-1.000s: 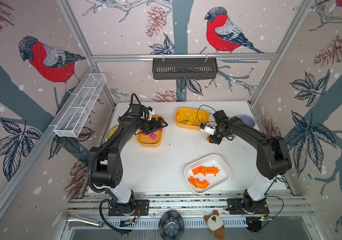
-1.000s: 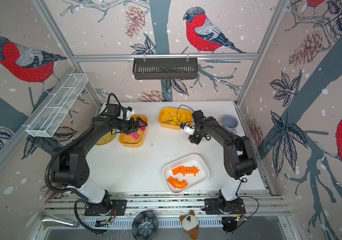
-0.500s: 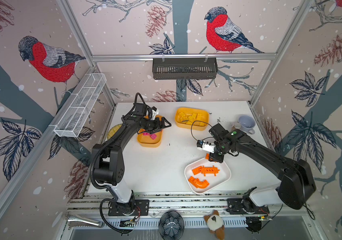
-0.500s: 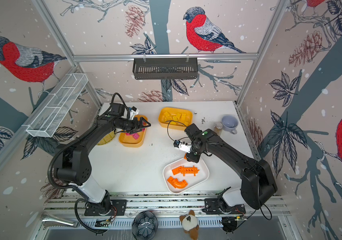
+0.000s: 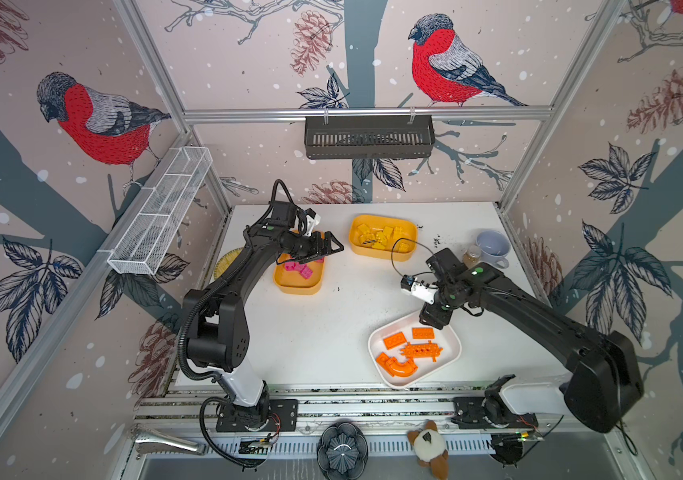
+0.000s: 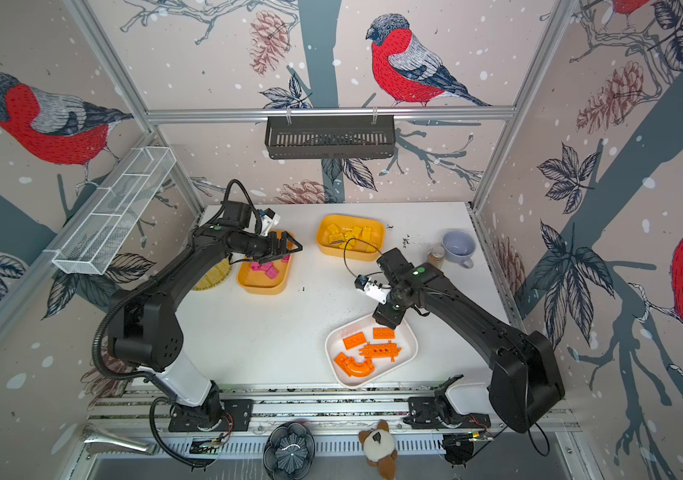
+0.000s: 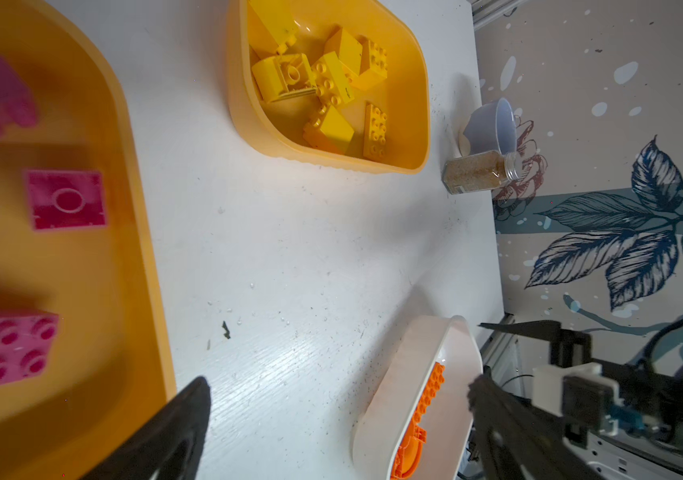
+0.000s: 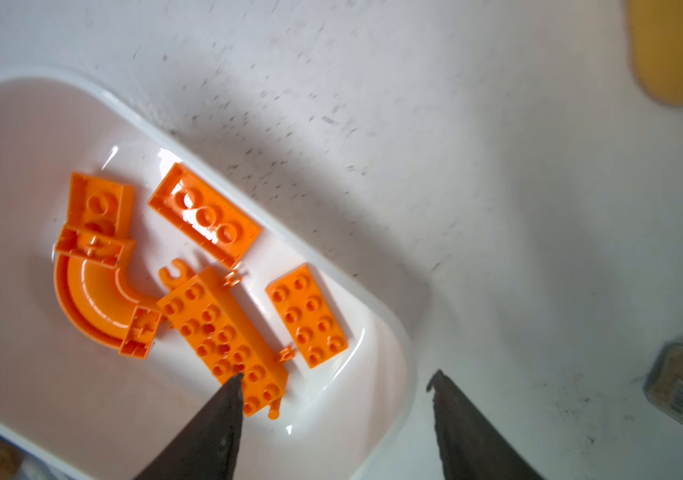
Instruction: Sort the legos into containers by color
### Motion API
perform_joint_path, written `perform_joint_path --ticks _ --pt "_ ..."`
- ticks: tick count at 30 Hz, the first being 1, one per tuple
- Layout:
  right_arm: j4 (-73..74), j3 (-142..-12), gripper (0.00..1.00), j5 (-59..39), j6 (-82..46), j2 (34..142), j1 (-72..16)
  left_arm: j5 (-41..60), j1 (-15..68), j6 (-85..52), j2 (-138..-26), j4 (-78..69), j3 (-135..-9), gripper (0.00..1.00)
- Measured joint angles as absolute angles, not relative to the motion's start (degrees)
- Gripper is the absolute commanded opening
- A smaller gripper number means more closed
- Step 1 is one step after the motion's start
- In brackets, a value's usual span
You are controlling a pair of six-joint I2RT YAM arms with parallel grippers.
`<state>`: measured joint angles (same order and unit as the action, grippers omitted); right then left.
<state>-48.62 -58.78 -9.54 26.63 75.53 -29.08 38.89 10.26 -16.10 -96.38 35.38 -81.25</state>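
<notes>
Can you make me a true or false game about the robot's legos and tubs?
1. The orange legos lie in the white tub. True.
2. The right gripper is holding a brick. False: its jaws are open and empty, above the white tub's edge.
3. The pink legos are in a yellow-orange tub. True.
4. The yellow legos share that tub with the pink ones. False: they lie in a second yellow-orange tub, farther back.
5. The left gripper is shut. False: its jaws are open and empty.
</notes>
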Motion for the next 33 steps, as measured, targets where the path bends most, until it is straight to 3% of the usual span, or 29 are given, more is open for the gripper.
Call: perform_joint_path --ticks 4,11,20,26,33 --pt "-38.4 -55.2 1.0 -11.5 19.6 70.0 -20.1 31.7 5.6 -13.5 -94.0 36.9 -82.2 0.96" --pt "-15.1 -42.0 0.99 -8.2 4.8 63.0 -10.2 15.2 -5.7 -14.3 -82.2 26.4 -64.8 0.97" --pt "13.5 -23.6 0.99 -2.2 -2.9 60.7 -3.8 -4.8 -7.0 -12.9 -71.7 -3.0 -36.6 0.97" --pt "33.6 -14.8 1.0 2.6 -3.2 65.7 -1.7 -6.4 -7.0 -8.6 -75.5 -18.1 -29.4 0.97" --pt "50.7 -13.2 1.0 4.9 -4.3 75.7 -1.2 -5.9 -7.0 -5.3 -78.7 -39.2 -18.6 0.97"
